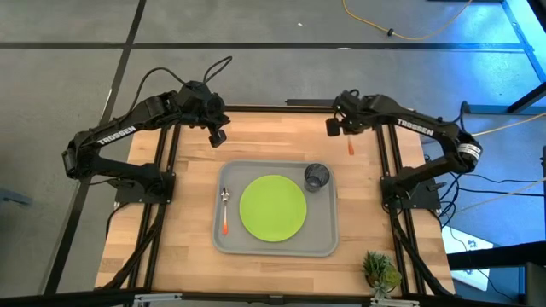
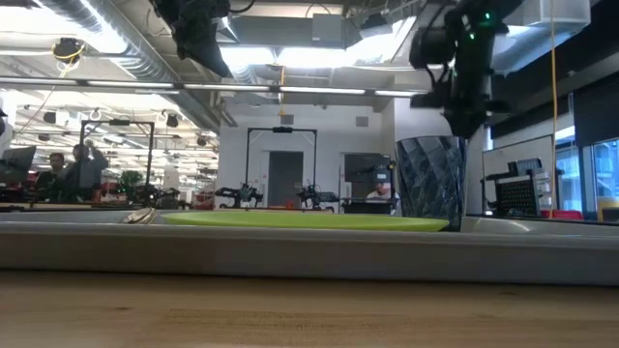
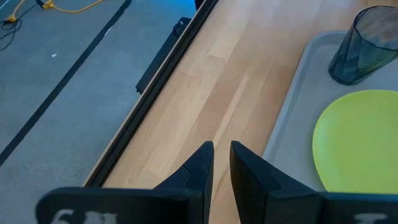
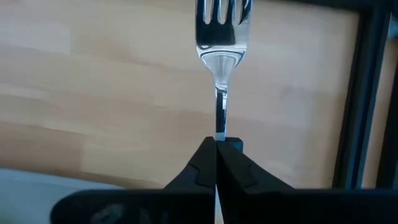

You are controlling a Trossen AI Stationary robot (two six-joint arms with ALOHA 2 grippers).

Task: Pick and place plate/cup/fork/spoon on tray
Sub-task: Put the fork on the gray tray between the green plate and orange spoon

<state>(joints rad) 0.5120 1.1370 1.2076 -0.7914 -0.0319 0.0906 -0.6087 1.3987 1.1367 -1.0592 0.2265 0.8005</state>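
High view: right gripper (image 1: 333, 127) raised over table's far right, beyond tray (image 1: 328, 241); orange fork handle seen just beside it.
Right wrist view: fork (image 4: 222, 46) pinched at neck by closed fingers, tines projecting past fingertips.
Left wrist view: left gripper (image 3: 222, 151) nearly closed, nothing held.

Table (image 1: 281, 128): you see pale wood planks, framed by black rails.
Plant (image 1: 380, 271): yours to spot at the near right corner, small and green.
Cable (image 1: 409, 34): yellow, looping across the grey floor beyond.
People (image 2: 73, 169): seated far back in the room.
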